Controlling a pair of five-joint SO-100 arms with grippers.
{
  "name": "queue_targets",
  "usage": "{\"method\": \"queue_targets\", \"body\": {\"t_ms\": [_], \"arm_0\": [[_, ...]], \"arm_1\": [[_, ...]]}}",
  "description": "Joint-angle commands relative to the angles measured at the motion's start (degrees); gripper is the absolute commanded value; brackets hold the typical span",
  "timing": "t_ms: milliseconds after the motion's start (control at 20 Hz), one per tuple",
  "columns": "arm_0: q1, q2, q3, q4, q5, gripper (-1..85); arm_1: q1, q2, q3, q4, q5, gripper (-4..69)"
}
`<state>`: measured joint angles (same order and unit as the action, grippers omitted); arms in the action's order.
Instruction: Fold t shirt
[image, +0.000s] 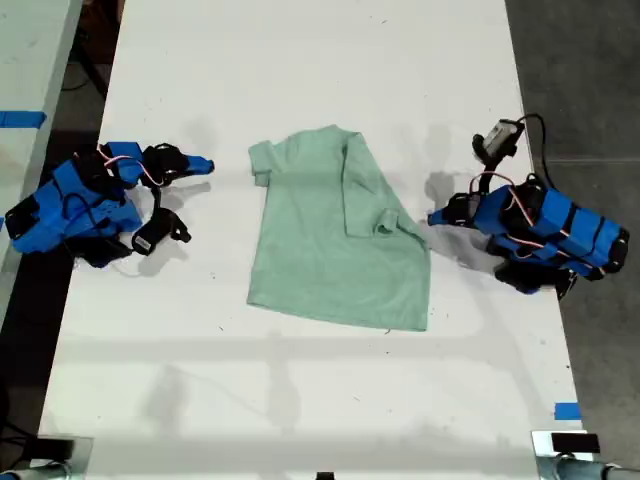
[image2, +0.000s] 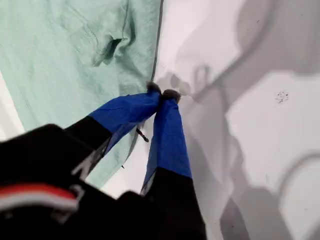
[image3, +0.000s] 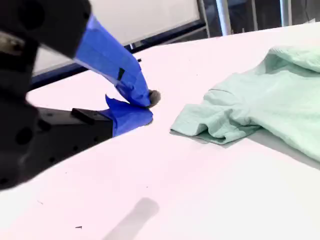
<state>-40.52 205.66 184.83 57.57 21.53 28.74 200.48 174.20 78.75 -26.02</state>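
The pale mint-green t shirt (image: 335, 240) lies flat in the middle of the white table (image: 300, 400), with the side toward the exterior view's right folded inward and a sleeve (image: 383, 222) turned over on top. My first gripper (image: 436, 217) is shut with nothing in it. In the first wrist view its tips (image2: 162, 93) sit low over the table right at the t shirt (image2: 60, 65) edge. My second gripper (image: 207, 166) is shut too, resting on the table (image3: 200, 190) a short gap from the t shirt (image3: 280, 100) sleeve (image3: 210, 122).
Both blue arms lie low at the table's sides, one at the exterior view's left (image: 70, 205), one at its right (image: 545, 230). A blue tape mark (image: 567, 410) sits near the front corner on the exterior view's right. Another table (image: 25, 60) stands beyond the exterior view's left edge.
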Motion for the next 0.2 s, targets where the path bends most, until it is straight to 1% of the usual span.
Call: {"method": "queue_targets", "body": {"t_ms": [0,150], "arm_0": [[-0.9,0.5,0.8,0.1,-1.2,-0.3],[-1.9,0.5,1.2,0.4,-2.5,-0.3]], "arm_1": [[-0.9,0.6,2.8,-0.1,0.4,1.3],[-1.3,0.6,2.8,-0.1,0.7,1.2]]}}
